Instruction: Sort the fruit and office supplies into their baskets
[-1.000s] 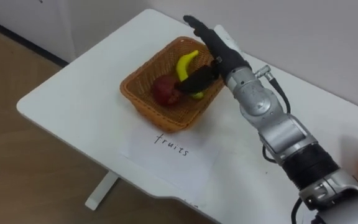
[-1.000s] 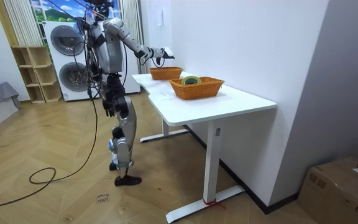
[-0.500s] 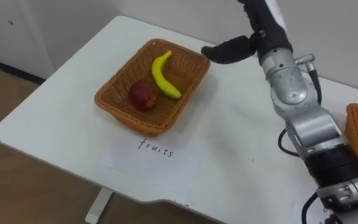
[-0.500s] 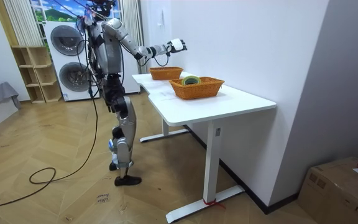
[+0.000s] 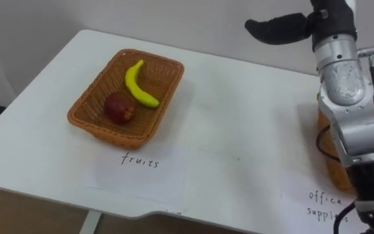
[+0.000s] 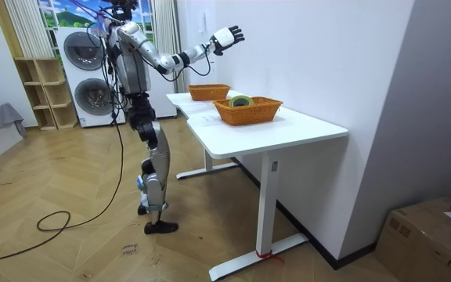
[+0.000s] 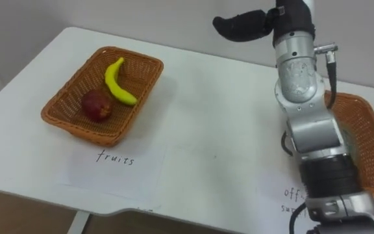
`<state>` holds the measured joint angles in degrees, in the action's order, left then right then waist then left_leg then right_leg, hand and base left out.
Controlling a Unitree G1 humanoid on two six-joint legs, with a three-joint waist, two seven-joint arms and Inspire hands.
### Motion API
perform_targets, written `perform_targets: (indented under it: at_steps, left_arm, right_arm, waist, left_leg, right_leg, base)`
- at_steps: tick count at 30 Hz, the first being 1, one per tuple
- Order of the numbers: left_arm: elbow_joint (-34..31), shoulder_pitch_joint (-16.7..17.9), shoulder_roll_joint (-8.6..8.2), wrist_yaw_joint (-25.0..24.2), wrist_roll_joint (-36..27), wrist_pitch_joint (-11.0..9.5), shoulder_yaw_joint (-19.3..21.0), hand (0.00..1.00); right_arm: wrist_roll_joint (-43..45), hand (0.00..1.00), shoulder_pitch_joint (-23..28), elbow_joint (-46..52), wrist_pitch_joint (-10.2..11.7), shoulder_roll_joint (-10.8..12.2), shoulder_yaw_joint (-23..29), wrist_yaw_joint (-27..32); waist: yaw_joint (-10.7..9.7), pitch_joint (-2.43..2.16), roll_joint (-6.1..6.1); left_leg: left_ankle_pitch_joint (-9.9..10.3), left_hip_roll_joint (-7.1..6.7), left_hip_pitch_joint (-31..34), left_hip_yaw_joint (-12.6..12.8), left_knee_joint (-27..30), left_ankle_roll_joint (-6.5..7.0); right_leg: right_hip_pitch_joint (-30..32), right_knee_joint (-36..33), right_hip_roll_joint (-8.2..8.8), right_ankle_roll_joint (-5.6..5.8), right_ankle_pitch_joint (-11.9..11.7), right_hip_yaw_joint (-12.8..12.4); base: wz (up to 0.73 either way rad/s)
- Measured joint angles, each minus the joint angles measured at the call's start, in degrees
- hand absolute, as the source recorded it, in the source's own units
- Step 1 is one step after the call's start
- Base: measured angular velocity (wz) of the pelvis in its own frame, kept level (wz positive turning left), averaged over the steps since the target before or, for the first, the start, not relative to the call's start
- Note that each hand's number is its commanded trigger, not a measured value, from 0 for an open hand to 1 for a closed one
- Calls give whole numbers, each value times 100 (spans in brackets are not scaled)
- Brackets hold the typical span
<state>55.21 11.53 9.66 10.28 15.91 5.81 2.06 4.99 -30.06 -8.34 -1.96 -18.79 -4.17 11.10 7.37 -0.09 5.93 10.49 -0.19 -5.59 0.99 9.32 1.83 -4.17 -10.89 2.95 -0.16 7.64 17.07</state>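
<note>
Your right hand (image 6: 227,36) is up high over the white table (image 5: 239,130), fingers spread and released, grasping nothing. The banana (image 5: 138,83) and the red apple (image 5: 119,107) lie just beside each other in the left wicker basket (image 5: 109,134). The second basket (image 7: 362,149) sits at the right, partly behind your forearm.

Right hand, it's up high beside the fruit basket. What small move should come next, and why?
Probably lower the right hand and draw it back toward the robot's side. It hangs raised above the table, open and empty, and the banana and apple already lie in the fruit basket, so nothing there seems to need it.
</note>
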Motion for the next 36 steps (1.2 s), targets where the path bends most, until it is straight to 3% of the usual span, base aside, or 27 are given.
perform_targets:
  at_steps: [3, 8, 13, 20, 26, 28, 36]
  left_arm:
    - [-24, 166, 4, 5, -1, -3, 24, 0]
    - [-52, 395, 3, 0, -3, -2, 115, 0]
    - [-29, 392, 33, -81, -1, -6, 148, 0]
    - [85, 192, -6, -45, -71, -126, 172, 0]
    - [143, 165, 48, 86, -71, -279, 232, 0]
    - [208, 199, 88, 87, -72, -327, 235, 0]
    - [213, 299, 82, 88, -252, -346, 343, 0]
  right_arm:
    - [-21, 0, 48, 101, 31, -27, 176, 33]
    - [-113, 0, 50, 105, 69, -264, 428, 99]
    - [-116, 0, 50, 109, 114, -604, 728, 258]
    - [-146, 0, 255, 115, 191, -733, 1145, 516]
    - [-279, 0, 744, 420, 271, -953, 1503, 813]
    - [-272, 0, 1070, 480, 310, -977, 1577, 882]
    - [-260, 0, 1578, 483, 317, -977, 2219, 1222]
  waist:
    - [-34, -1, -5]
    - [-157, 7, -16]
    - [-355, 9, -29]
    - [-654, 1, -1]
    - [-779, -5, 49]
    - [-879, -32, 100]
    - [-1064, 10, 136]
  left_leg:
    - [10, 23, -23, 77, 2, -1]
    - [14, 40, -32, 141, 0, -5]
    - [18, 52, -8, 201, -15, -7]
    - [23, 78, -23, 378, -65, -13]
    - [66, 147, -206, 591, -164, -46]
    - [89, 175, -212, 655, -165, -68]
    - [145, 177, -207, 783, -164, -51]
  right_leg:
    - [0, 13, -36, -7, -20, -111]
    - [18, 14, -51, -15, -37, -151]
    - [111, -12, -73, -22, -41, -290]
    - [230, -77, -107, -30, -46, -459]
    - [207, -85, -188, -35, -49, -609]
    - [194, -80, -216, -40, -51, -611]
    - [255, -76, -243, -42, -49, -769]
  base:
    - [-9]
    - [-7]
    - [-10]
    - [-15]
    - [-20]
    - [-13]
    - [-9]
